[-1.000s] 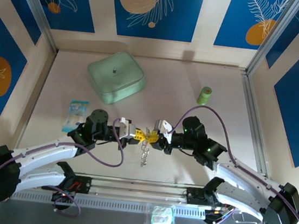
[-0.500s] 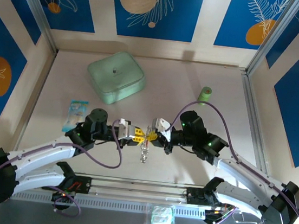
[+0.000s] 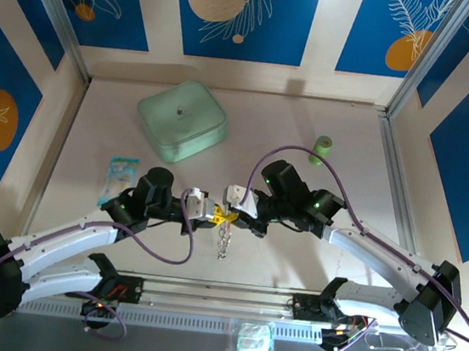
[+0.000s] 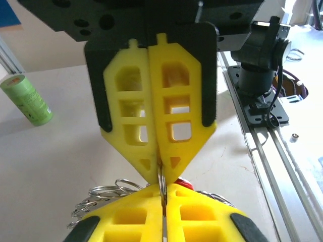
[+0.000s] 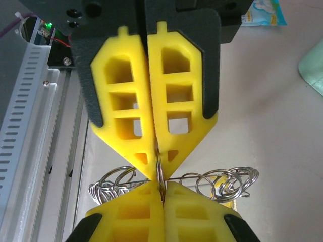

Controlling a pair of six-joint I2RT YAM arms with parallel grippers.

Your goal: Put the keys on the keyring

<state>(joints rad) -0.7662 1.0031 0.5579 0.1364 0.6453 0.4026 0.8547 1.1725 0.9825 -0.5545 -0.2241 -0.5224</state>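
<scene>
Now the right gripper [image 3: 233,217], clamping the keyring [image 3: 224,243], has swung leftward.

In the left wrist view, we see only a thin edge of the keyring [image 4: 161,182] pinched between the yellow fingers [image 4: 176,126], and the red key [image 4: 185,184] is just a sliver behind them. From above, the chain [image 3: 224,244] is small and blurry, but we can tell its links.

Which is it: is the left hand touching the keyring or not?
Touching. In the left wrist view the left hand is shut, its yellow tips pinching the thin ring of the keyring edge-on, with no gap showing.
</scene>
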